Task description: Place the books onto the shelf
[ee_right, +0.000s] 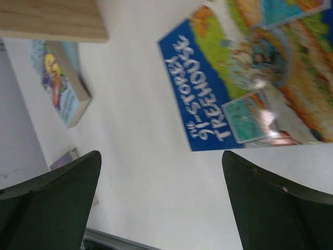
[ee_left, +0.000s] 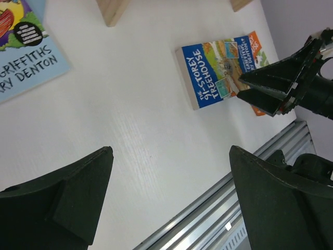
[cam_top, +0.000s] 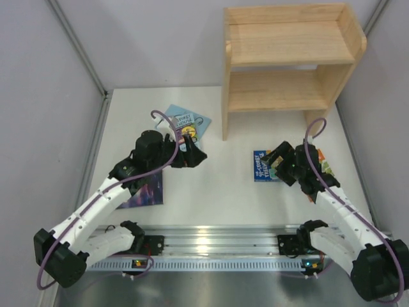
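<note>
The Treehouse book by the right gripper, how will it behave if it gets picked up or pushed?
The Treehouse book looks a thick paperback, so it will probably stay fairly stiff if gripped by one edge. It lies flat on the smooth table, so a push should likely slide it rather than tip it. Its cover glints, so it may be slippery.

Upright at the back right of the table: a pale, plain wooden shelf with two levels and side panels, open front facing the near edge. Flat on the table before its right half, cover up, a blue "91-Storey Treehouse" book, with an orange book poking out from under its right side. Flat near the shelf's left foot, a light blue book with a purple-and-yellow picture; nearer the front left, well apart from it, a dark purple galaxy book, partly hidden.
</note>
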You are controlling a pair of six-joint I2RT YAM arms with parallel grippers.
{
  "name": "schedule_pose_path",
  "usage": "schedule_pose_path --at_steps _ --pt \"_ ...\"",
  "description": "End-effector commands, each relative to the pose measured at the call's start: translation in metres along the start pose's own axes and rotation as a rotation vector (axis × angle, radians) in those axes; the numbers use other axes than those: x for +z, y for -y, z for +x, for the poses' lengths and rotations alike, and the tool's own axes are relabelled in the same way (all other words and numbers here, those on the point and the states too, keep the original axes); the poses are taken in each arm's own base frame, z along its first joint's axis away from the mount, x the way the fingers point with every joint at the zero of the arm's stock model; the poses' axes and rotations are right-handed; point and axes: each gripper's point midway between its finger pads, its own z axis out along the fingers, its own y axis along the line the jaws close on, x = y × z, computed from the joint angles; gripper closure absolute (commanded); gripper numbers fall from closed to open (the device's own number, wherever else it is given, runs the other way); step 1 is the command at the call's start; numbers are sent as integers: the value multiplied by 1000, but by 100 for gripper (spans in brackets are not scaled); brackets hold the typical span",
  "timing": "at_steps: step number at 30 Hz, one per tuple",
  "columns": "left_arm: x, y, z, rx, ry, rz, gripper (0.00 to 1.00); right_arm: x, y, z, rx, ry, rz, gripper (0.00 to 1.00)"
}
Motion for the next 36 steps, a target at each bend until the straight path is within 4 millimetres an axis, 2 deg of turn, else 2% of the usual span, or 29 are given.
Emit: schedule_pose_path --at_steps 1,2,6,8,12,13,20,22,27,36 --pt "-11 -18 -1 -12 44 -100 1 5 34 4 167 9 71 2" --pt "-11 -20 4 -9 35 -98 1 5 44 0 198 29 91 2" --pt "-18 -16 10 2 33 -63 1 0 70 9 264 70 130 3" --pt "-22 -10 14 14 28 -22 1 -6 78 8 293 116 143 4" --pt "-26 0 19 27 18 42 1 -5 114 17 358 185 224 4" --pt "-27 1 20 28 18 54 1 -4 118 13 363 219 223 4" --pt "-30 7 23 22 10 91 1 4 131 -1 402 343 202 6" --pt "-30 6 23 19 8 86 1 8 141 2 427 356 224 7" --pt "-27 5 23 14 3 78 1 17 151 7 464 364 229 9" --pt "-17 9 17 3 -4 84 1 15 170 2 500 449 263 15"
